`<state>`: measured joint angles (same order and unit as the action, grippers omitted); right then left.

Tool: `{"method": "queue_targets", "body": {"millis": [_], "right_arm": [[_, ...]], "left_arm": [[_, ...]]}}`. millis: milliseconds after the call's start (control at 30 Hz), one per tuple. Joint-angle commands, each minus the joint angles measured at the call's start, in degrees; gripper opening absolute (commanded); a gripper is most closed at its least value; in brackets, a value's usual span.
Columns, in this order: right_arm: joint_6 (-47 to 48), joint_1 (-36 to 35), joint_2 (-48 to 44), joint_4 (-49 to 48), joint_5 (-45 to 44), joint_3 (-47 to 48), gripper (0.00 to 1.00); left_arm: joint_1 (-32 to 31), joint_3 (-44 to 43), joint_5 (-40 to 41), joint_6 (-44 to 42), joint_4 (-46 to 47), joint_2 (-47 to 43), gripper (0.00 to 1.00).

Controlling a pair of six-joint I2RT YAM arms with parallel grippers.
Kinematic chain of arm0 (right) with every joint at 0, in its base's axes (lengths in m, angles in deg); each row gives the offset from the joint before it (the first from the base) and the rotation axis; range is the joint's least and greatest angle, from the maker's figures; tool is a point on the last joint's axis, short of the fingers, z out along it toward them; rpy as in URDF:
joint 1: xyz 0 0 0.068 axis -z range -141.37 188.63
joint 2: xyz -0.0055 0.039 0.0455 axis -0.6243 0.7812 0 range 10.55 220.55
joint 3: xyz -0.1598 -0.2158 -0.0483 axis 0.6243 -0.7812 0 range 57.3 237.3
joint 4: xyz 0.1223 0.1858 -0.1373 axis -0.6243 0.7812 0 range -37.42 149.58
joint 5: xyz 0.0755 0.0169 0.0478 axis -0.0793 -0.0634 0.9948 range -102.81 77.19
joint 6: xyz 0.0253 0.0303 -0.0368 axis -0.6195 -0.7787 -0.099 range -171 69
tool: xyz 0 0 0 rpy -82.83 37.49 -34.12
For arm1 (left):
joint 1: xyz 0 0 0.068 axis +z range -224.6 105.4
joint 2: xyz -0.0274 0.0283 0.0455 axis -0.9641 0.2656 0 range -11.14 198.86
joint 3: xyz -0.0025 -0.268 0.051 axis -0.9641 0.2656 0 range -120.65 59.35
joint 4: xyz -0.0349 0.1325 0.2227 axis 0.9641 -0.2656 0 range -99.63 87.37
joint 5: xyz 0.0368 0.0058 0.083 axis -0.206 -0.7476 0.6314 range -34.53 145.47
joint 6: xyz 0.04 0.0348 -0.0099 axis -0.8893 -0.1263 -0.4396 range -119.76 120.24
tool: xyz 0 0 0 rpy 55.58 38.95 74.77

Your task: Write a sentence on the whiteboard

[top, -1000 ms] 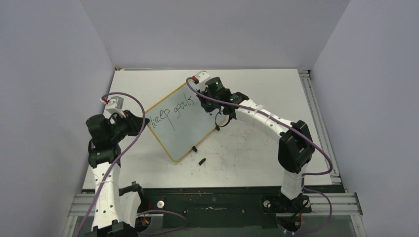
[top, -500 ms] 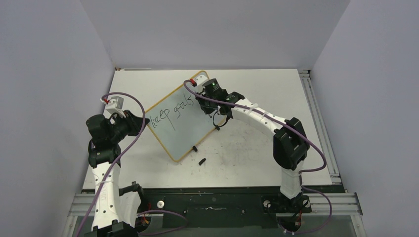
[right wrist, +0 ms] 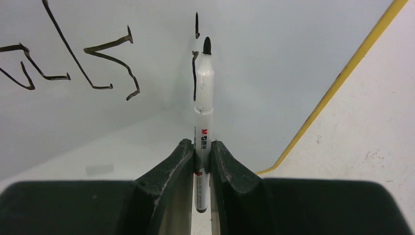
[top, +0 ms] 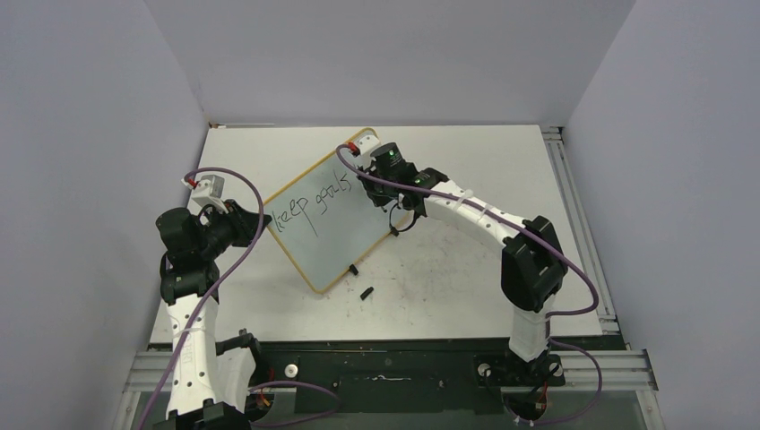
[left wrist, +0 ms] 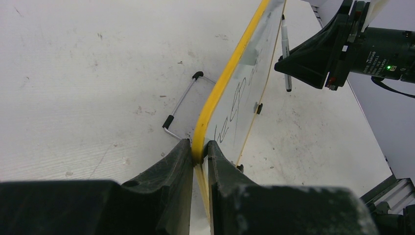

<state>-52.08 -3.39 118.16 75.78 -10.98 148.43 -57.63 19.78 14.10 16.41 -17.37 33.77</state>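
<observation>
The whiteboard (top: 336,224) stands tilted up off the tabletop, its yellow rim (left wrist: 230,68) running away from my left wrist camera. My left gripper (left wrist: 199,149) is shut on that rim at the board's near left corner (top: 255,218). The sentence (top: 309,204) reads "keep goals" in black. A short fresh stroke with a dot (right wrist: 195,73) sits past the "s". My right gripper (right wrist: 201,147) is shut on a white marker (right wrist: 203,98). It is over the board's far right part (top: 381,188), and the black tip (right wrist: 207,45) is right at the board's surface by the stroke.
A small black cap (top: 366,292) lies on the scuffed tabletop in front of the board. The board's wire stand with black feet (left wrist: 182,105) shows behind it. A metal rail (top: 574,206) runs along the table's right side, and grey walls close in on three sides.
The right wrist has shifted slightly over the board's far right part with the marker. The left arm and the board have stayed put.
</observation>
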Motion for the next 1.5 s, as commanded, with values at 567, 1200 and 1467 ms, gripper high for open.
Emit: {"method": "queue_targets", "body": {"millis": [567, 1200, 1467], "right_arm": [[-0.1, 1.2, -0.6, -0.5, 0.0, -0.8, 0.05], [-0.1, 0.7, -1.4, 0.9, 1.1, -6.0, 0.05], [-0.4, 0.9, -1.3, -0.1, 0.5, -5.1, 0.05]], "left_arm": [[0.5, -1.6, 2.0, -1.0, 0.8, -0.2, 0.0], [0.3, -1.7, 1.8, -1.0, 0.9, -0.4, 0.0], [0.3, -1.7, 1.9, -1.1, 0.8, -0.3, 0.0]]}}
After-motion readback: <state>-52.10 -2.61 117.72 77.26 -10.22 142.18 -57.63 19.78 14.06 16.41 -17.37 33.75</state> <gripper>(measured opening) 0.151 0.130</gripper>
